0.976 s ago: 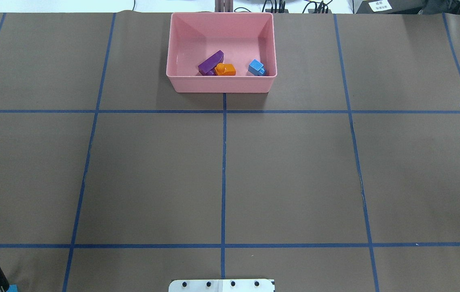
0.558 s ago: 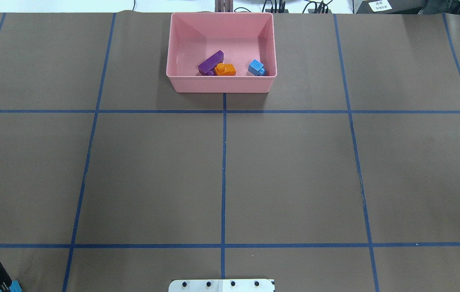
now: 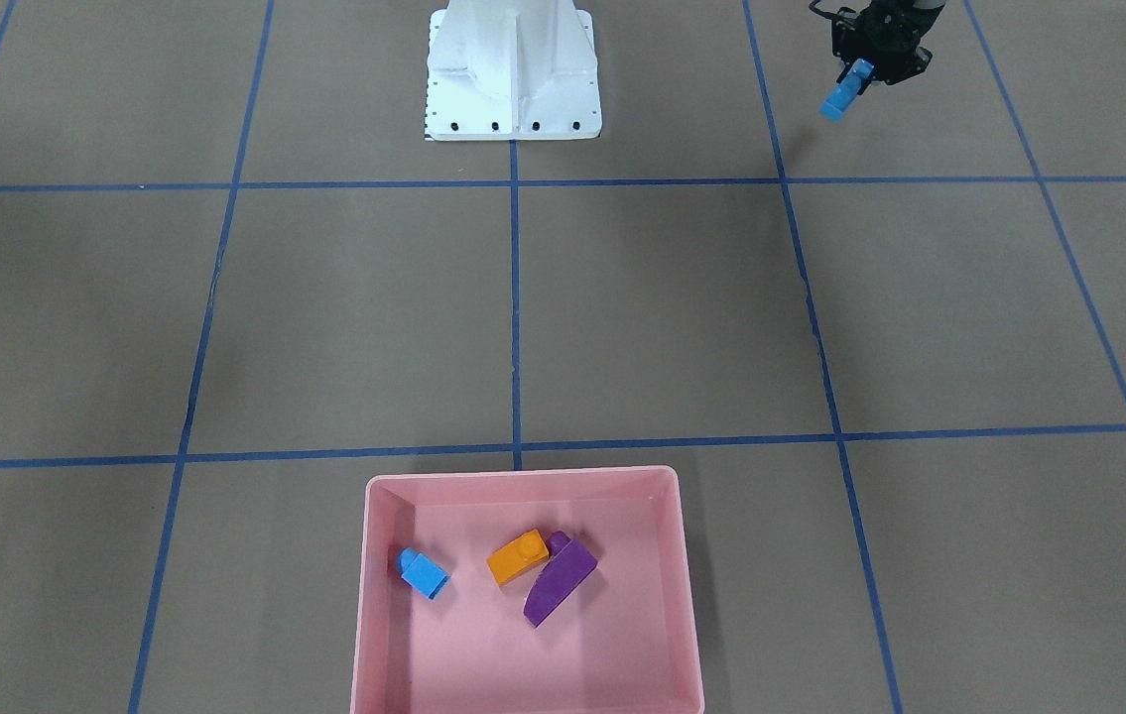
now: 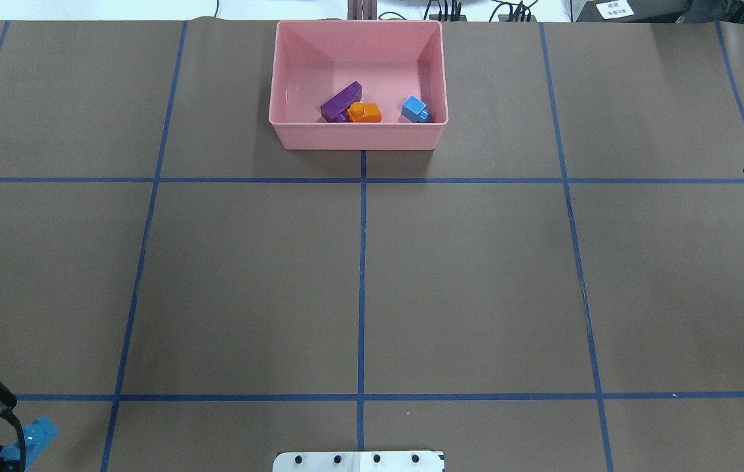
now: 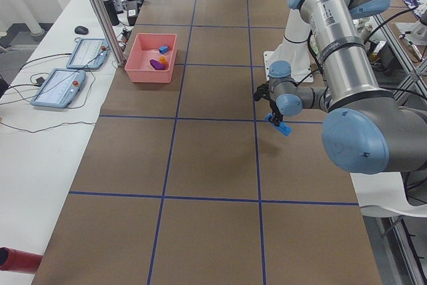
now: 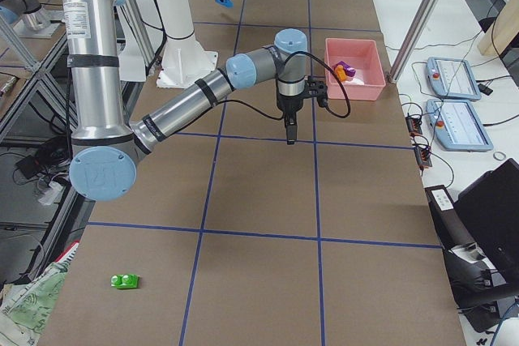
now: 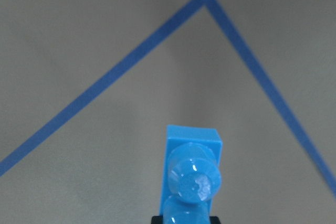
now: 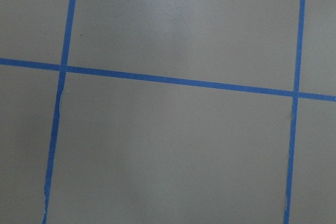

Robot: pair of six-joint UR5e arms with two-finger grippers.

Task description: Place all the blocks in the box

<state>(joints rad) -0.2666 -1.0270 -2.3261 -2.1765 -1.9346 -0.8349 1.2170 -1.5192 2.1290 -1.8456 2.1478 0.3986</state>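
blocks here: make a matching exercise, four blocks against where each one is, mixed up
1 long blue studded plastic brick
2 green two-stud plastic brick
3 purple curved plastic wedge
4 small blue one-stud plastic brick

a in pink plastic tray, apart from others
b on the brown table
c in the left pincer
d in tray, beside orange one-stud brick

Pairs: 1-c, 2-b, 3-d, 4-a
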